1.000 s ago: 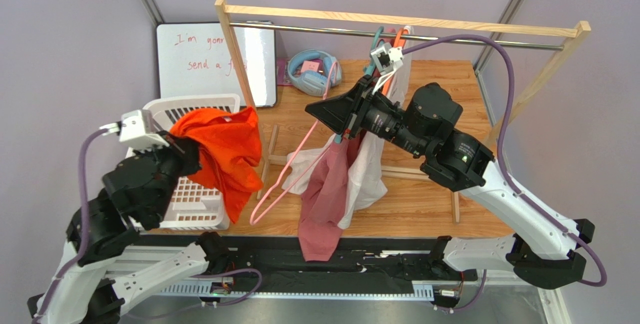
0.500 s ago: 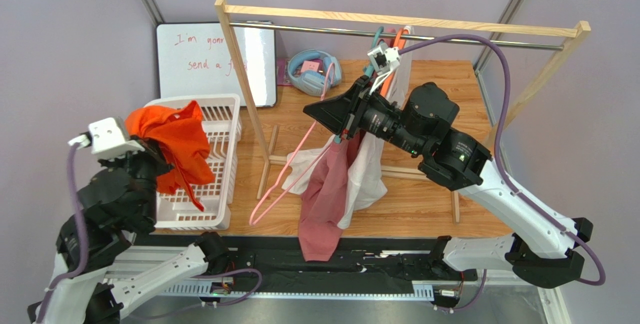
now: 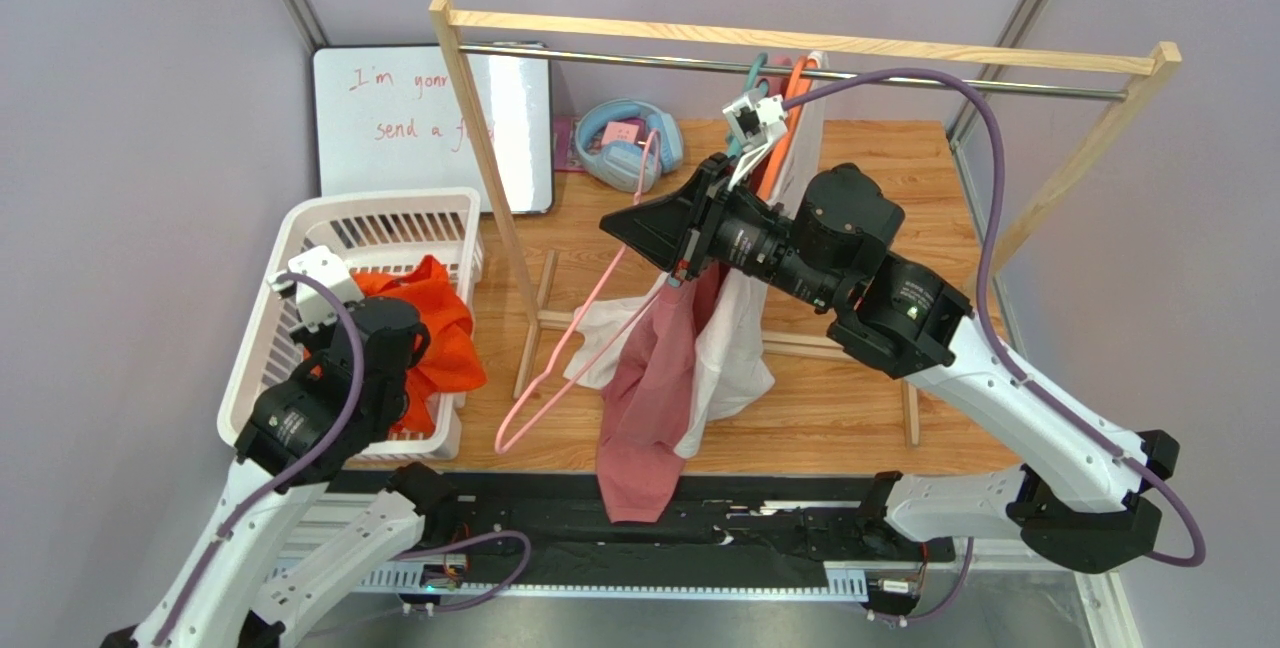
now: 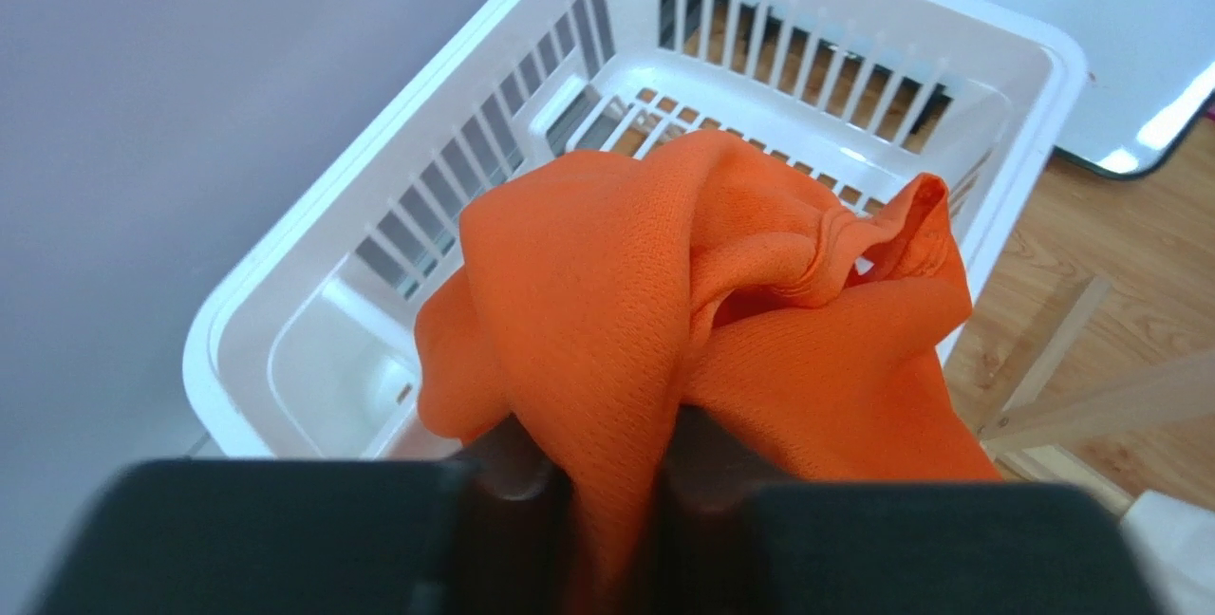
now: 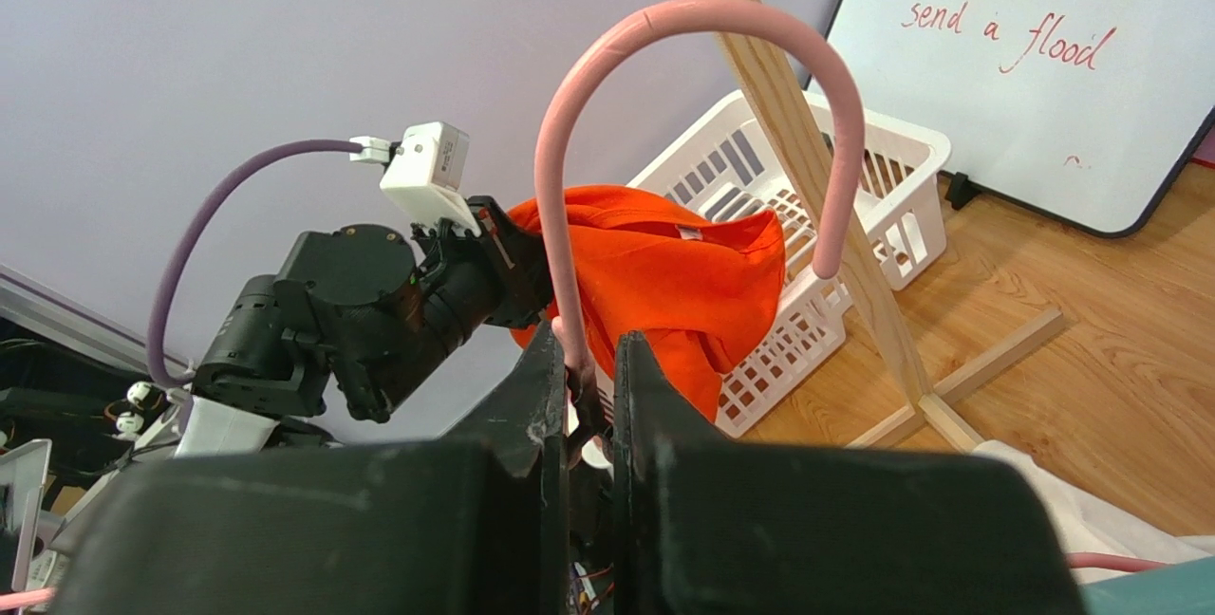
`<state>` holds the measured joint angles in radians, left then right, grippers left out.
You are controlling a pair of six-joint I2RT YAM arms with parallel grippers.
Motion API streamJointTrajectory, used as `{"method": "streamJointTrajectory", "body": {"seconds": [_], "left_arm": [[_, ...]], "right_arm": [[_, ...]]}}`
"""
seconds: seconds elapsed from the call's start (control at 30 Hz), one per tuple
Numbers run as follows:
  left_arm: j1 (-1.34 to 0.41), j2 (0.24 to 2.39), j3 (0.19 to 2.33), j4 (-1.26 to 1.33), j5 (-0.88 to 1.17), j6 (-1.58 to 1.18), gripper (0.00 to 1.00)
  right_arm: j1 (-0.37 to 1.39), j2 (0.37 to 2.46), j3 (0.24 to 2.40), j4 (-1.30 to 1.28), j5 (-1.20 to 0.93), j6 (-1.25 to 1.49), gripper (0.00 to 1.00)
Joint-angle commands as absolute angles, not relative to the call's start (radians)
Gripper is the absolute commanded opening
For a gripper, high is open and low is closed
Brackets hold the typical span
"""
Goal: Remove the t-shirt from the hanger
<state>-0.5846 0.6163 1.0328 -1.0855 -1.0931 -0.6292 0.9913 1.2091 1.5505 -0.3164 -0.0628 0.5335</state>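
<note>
The orange t-shirt (image 3: 431, 336) hangs from my left gripper (image 3: 383, 363) over the white laundry basket (image 3: 376, 213). In the left wrist view the jaws are shut on a fold of the orange t-shirt (image 4: 713, 302), above the basket (image 4: 856, 32). My right gripper (image 3: 669, 236) is shut on the neck of the bare pink hanger (image 3: 579, 363) and holds it up in front of the rack. In the right wrist view the pink hook (image 5: 685, 60) arches above the jaws, with the orange t-shirt (image 5: 670, 281) behind.
A wooden clothes rack (image 3: 781, 48) spans the table's back, with white and dusty-red garments (image 3: 669, 378) hanging from other hangers. A whiteboard (image 3: 428, 116) leans at the back left. Blue headphones (image 3: 624, 138) lie behind the rack post.
My left arm has swung down and to the left, carrying the orange t-shirt from higher up to just over the basket. The right gripper has held the pink hanger nearly still.
</note>
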Motion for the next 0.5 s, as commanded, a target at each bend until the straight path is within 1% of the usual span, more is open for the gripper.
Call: {"method": "streamJointTrajectory", "body": {"seconds": [0.0, 0.03, 0.07, 0.1, 0.27, 0.37, 0.4, 0.43, 0.47], "left_arm": [[-0.473, 0.63, 1.057, -1.055, -0.994, -0.654, 0.46], [-0.472, 0.63, 1.069, -1.06, -0.98, -0.646, 0.71], [-0.472, 0.632, 1.101, -1.065, -0.964, -0.638, 0.89], [-0.472, 0.634, 1.121, -1.069, -0.916, -0.62, 0.99], [-0.472, 0.637, 1.28, -1.163, -0.792, -0.62, 0.99], [-0.472, 0.594, 1.331, -1.134, -0.636, -0.562, 0.98], [-0.472, 0.55, 1.33, -1.108, -0.492, -0.54, 0.96], [-0.472, 0.526, 1.327, -1.032, -0.412, -0.505, 0.91], [-0.472, 0.502, 1.307, -0.988, -0.241, -0.494, 0.9]], "right_arm": [[0.986, 1.213, 1.548, -0.275, -0.081, 0.532, 0.0], [0.986, 1.221, 1.558, -0.281, -0.089, 0.531, 0.0], [0.986, 1.227, 1.562, -0.284, -0.094, 0.528, 0.0], [0.986, 1.235, 1.566, -0.288, -0.1, 0.523, 0.0], [0.986, 1.279, 1.606, -0.295, -0.156, 0.511, 0.0], [0.986, 1.307, 1.627, -0.311, -0.187, 0.485, 0.0], [0.986, 1.315, 1.638, -0.314, -0.195, 0.477, 0.0], [0.986, 1.319, 1.644, -0.316, -0.212, 0.454, 0.0], [0.988, 1.325, 1.651, -0.321, -0.222, 0.442, 0.0]]}}
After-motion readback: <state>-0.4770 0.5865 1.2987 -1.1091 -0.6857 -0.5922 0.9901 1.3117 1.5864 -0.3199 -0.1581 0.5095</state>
